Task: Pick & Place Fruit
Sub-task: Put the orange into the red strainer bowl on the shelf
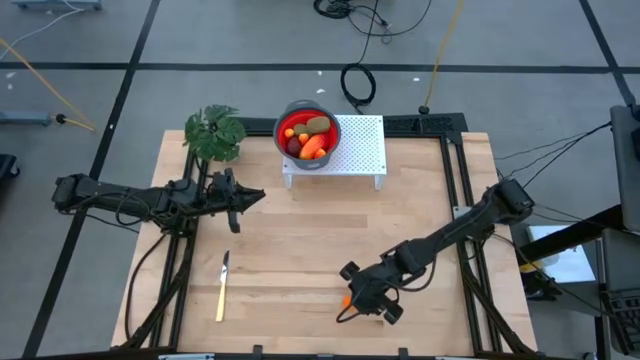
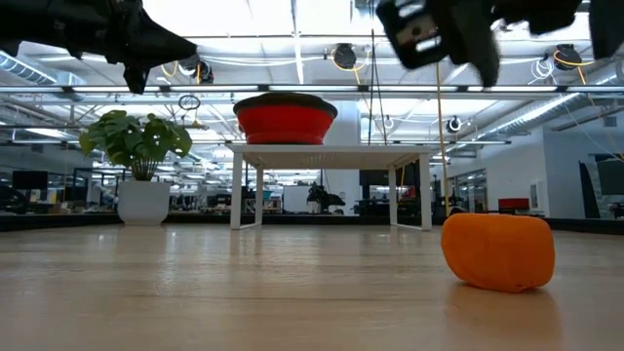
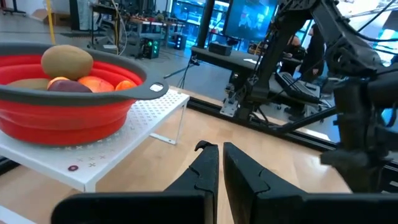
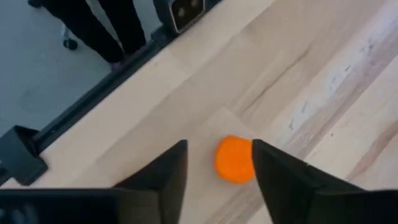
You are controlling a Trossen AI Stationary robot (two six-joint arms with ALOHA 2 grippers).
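Picking step: right hand [image 4: 217, 165] opening, fingers apart above small orange fruit [image 4: 235, 159] lying on bench [image 1: 300, 230]; left hand [image 3: 219, 168] clenched, idle; next, lower and grip fruit.

right pincer [image 2: 444, 44]: in the low view blurred and cut by the top edge; its fingers cannot be made out there.
orange fruit [image 1: 347, 299]: from above mostly hidden under the right pincer.
bowl [image 3: 62, 106]: cut by the picture's edge ahead of the left pincer [image 3: 221, 163].
fruit in bowl [image 2: 285, 96]: hidden behind the rim at counter level.
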